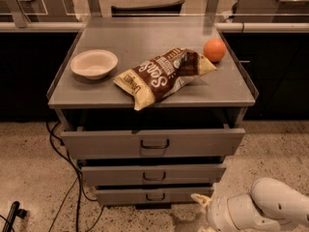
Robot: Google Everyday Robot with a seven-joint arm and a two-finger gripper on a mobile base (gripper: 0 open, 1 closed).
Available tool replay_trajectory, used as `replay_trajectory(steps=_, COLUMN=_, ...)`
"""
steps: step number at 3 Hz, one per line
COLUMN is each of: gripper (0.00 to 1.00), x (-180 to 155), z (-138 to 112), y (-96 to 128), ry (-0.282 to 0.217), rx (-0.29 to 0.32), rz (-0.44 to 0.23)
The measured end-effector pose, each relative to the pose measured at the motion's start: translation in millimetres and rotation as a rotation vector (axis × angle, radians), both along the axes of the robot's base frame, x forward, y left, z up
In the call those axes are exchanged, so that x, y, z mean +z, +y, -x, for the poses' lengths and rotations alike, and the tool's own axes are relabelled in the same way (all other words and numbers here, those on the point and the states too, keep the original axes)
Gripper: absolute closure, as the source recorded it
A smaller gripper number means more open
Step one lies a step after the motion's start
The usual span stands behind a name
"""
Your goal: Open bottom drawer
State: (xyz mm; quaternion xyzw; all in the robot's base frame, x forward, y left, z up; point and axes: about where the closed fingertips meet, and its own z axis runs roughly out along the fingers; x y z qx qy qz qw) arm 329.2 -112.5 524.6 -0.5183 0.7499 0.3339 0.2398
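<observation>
Bottom drawer (124, 196) sat lowest of three under the table's (145, 37) front edge. Gripper (200, 200) hung low below the front-right corner, just beside the drawer's right end; it was open.

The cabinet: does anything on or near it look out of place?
The chip bag lies askew, one corner hanging over the cabinet top's front edge. The top drawer seems pulled partly out. The gripper sits low at the bottom drawer's right end, away from its handle.
</observation>
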Motion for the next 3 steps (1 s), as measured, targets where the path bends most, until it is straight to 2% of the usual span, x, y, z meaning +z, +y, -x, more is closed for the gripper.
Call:
replay_trajectory(steps=1, gripper=0.0, x=-36.0, z=-16.9, y=-2.4, ry=0.017, rx=-0.038, rz=0.004)
replay_trajectory(steps=3, gripper=0.0, x=-119.1, z=-65.1, y=-21.6, ry=-0.005, rx=-0.079, rz=0.002)
